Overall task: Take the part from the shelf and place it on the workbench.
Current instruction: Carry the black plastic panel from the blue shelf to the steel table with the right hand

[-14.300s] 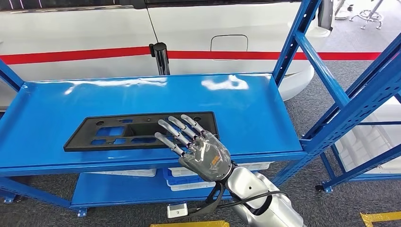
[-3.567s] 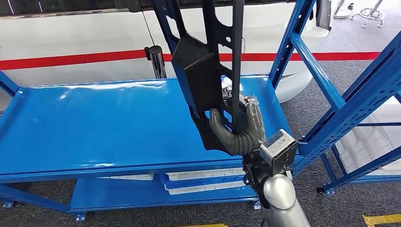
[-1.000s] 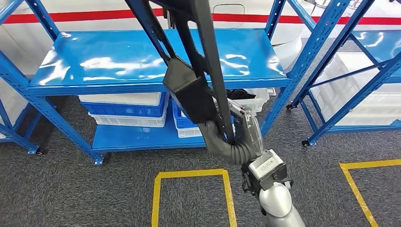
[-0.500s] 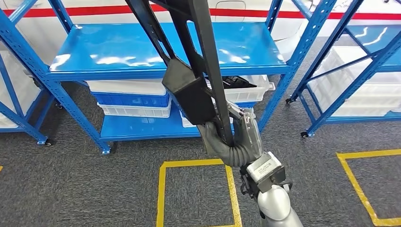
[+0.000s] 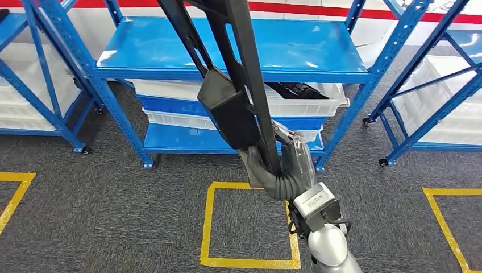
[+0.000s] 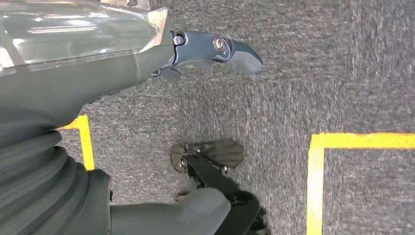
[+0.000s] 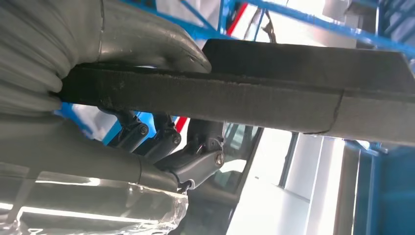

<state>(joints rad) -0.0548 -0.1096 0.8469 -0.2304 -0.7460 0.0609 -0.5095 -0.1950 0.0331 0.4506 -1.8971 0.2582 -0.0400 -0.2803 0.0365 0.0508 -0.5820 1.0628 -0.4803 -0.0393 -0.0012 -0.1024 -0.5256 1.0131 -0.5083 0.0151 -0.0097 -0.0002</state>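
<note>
Holding the black part upright, your right hand grips its lower end in front of the blue shelf (its top board bare). Pickup looks done; the desk placement remains. Your left hand holds nothing, its fingers loosely apart.

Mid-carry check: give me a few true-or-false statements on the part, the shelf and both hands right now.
1. The right hand grips the black part. True.
2. The part lies flat on the blue shelf. False: it stands up off the shelf, held in the hand.
3. White bins sit under the top shelf board. True.
4. The left hand holds a bin. False: it holds nothing, above grey carpet.
</note>
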